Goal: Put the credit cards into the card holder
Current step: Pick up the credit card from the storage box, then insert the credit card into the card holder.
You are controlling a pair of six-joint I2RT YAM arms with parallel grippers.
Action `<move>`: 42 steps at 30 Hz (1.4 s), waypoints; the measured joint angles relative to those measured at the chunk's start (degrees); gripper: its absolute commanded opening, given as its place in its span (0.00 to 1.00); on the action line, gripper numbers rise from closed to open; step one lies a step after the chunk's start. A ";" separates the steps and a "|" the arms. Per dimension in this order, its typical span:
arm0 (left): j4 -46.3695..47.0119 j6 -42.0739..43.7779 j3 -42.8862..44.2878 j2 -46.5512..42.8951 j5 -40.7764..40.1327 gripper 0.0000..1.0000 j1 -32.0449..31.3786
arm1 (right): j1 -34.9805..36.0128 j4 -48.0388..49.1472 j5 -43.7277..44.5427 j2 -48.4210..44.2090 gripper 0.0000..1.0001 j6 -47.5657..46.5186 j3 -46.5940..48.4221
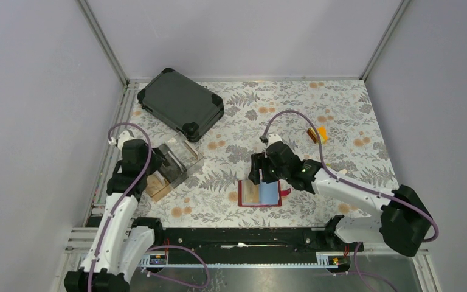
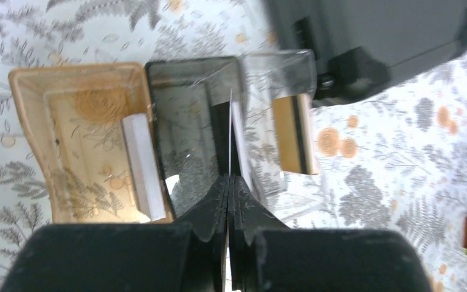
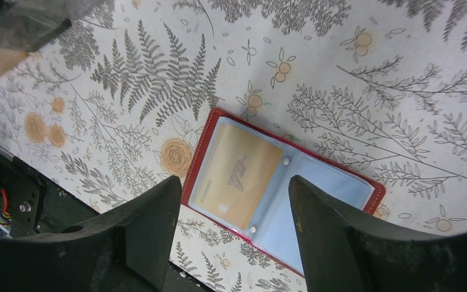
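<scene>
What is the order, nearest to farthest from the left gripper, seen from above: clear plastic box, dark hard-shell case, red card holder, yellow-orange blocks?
From the left gripper:
1. Clear plastic box, beneath it.
2. Dark hard-shell case, far-left corner.
3. Red card holder, to its right.
4. Yellow-orange blocks, far right.

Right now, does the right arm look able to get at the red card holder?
Probably yes. The right hand hangs open just above the card holder, which lies unfolded on the table, and nothing stands between them. One gold card is already in a pocket.
</scene>
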 measured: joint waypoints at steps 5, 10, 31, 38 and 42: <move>0.17 2.93 4.17 -3.52 4.90 0.00 -0.20 | 0.00 -1.90 2.43 -4.92 0.76 -0.35 0.00; 5.25 2.71 6.36 -3.56 16.20 0.00 -4.87 | 0.00 -2.64 2.84 -7.74 0.84 -0.35 -0.68; 42.07 -4.72 -5.03 -0.09 41.94 0.00 -32.59 | -4.79 38.42 -27.78 -23.17 0.61 21.33 -19.39; 46.73 -6.58 -8.02 -0.09 43.15 0.00 -33.62 | -4.83 49.27 -30.14 -19.69 0.29 26.58 -20.59; 48.26 -7.52 -8.96 -0.09 43.21 0.00 -33.79 | -4.92 52.04 -30.25 -18.12 0.13 27.67 -20.59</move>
